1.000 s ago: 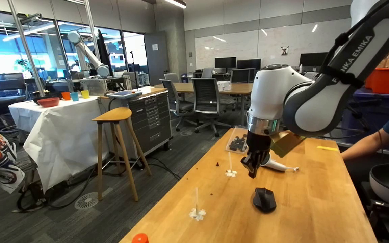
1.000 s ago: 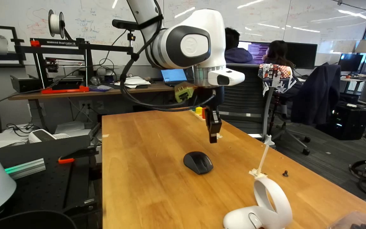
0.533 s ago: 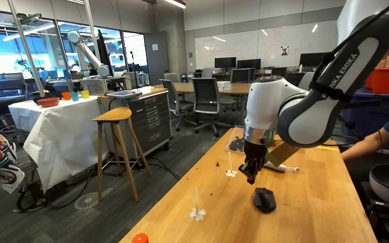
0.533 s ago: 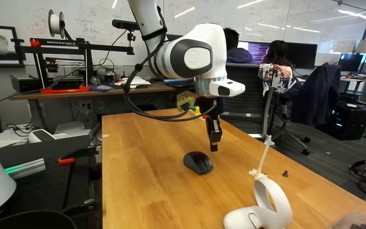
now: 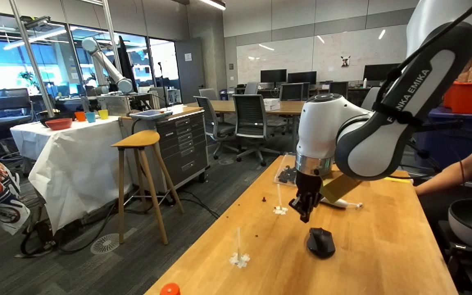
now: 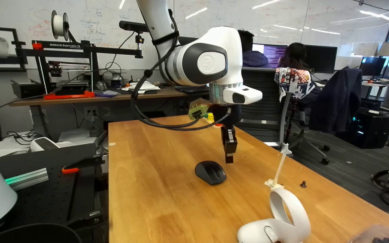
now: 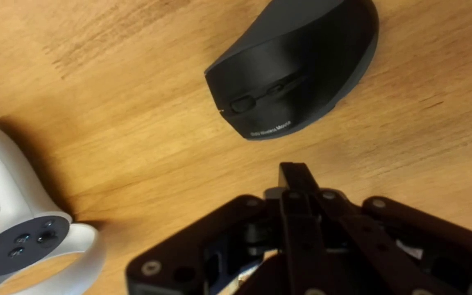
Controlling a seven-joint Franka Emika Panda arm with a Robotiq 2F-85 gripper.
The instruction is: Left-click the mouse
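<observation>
Plastic tray (image 5: pixel 288 159), dark bits (image 5: pixel 288 175) inside, end effector (image 7: pixel 294 167) near mouse (image 7: pixel 295 71)

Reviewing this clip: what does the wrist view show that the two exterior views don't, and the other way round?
Only the wrist view: lettering on the mouse and the dark button face of the white controller.
Only the exterior views: the white arm in both; the stool and the 3D printer, each in an exterior view.
All share: mouse, controller, wooden table and the pincer, which is not touching the mouse.
</observation>
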